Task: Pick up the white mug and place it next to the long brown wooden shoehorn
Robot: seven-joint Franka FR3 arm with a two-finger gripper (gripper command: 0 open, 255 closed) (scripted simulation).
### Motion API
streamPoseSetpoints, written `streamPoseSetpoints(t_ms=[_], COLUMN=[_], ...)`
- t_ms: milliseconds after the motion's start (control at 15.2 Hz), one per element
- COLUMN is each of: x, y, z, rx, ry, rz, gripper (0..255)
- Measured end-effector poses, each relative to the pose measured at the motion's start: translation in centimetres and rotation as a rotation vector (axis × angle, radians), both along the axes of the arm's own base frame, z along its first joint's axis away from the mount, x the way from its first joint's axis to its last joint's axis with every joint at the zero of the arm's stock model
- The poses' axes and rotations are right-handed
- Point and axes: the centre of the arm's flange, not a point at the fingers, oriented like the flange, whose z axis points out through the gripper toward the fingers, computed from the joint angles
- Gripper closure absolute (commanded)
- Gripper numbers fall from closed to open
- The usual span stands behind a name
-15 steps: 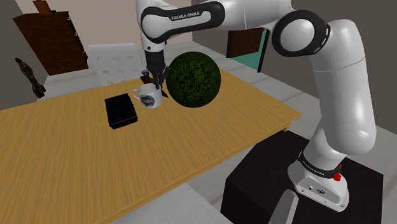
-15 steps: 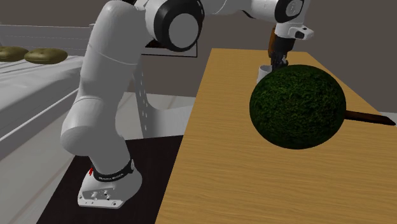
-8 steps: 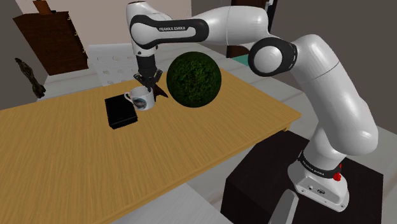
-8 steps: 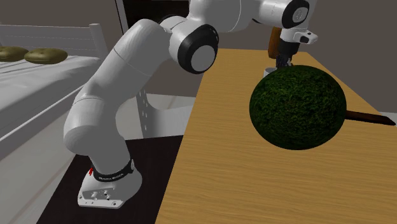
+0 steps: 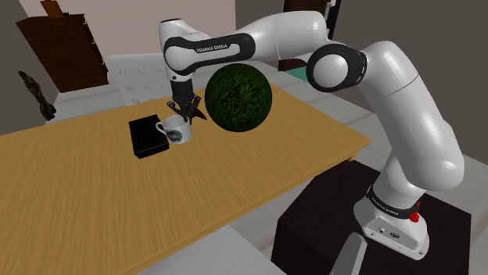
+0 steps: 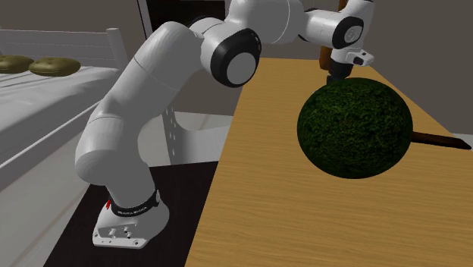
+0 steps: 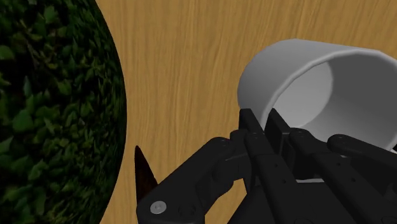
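Fingers (image 7: 253, 130) pinch the white mug (image 7: 270, 73) by its rim. The shoehorn (image 6: 438, 140) lies beyond the green ball (image 6: 354, 126), toward the second exterior view's right edge.

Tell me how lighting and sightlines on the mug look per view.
Shoulder view: even light, no glare, white mug plain beside the black box. Second exterior view: the green leafy ball blocks the spot under the gripper. Wrist view: mug rim bright, inside shaded, lower part behind the gripper.
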Motion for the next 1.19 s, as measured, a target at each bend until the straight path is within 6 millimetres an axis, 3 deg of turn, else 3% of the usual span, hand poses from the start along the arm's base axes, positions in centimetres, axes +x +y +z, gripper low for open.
streamPoseSetpoints(t_ms=[594, 924, 990, 1188], x=[-0.1, 0.0, 0.0, 0.0], y=[-0.4, -0.3, -0.3, -0.1], z=[-4.3, -4.7, -4.7, -4.7], rx=[0.000, -0.001, -0.001, 0.000], ry=[-0.003, -0.002, -0.002, -0.001], rz=[-0.002, -0.002, -0.002, 0.000], gripper=[255, 255, 0, 0])
